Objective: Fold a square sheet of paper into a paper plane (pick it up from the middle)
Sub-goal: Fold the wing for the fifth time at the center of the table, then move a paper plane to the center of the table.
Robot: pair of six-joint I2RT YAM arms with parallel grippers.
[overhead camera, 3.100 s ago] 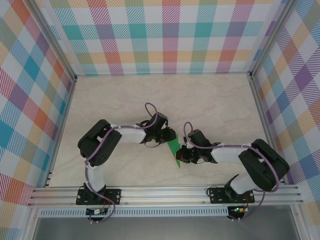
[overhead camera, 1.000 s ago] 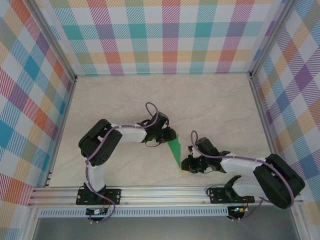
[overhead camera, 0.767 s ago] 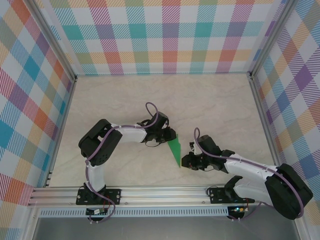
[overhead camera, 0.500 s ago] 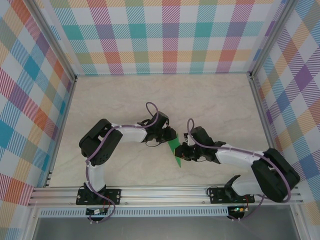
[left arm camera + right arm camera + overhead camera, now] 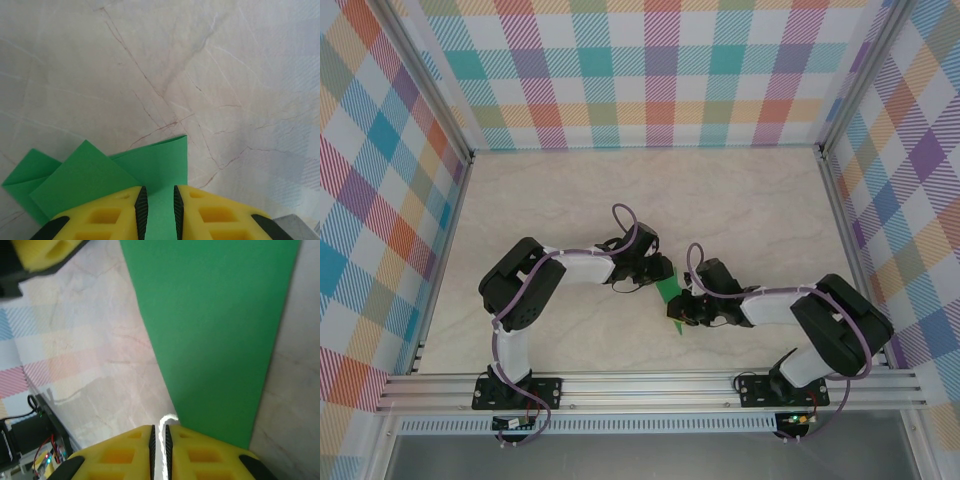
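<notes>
The green paper [image 5: 669,296] lies folded into a narrow pointed shape on the marble table, between my two grippers. In the left wrist view its layers [image 5: 150,167] fan out ahead, and a strip of green fills the narrow gap between the jaws. My left gripper [image 5: 658,278] [image 5: 159,210] rests on the paper's far end, jaws slightly apart. My right gripper [image 5: 682,312] [image 5: 160,440] is at the paper's right edge, slightly open around a thin curled rim. The broad green face [image 5: 215,330] stretches away from it.
The marble tabletop [image 5: 740,200] is bare beyond the arms. Plaid walls [image 5: 650,80] close three sides. An aluminium rail [image 5: 650,385] runs along the near edge. A yellow finger [image 5: 45,252] of the left gripper shows at the top left of the right wrist view.
My right gripper has come back from the paper's near tip, up along its right edge toward the left gripper. The left gripper has stayed put.
</notes>
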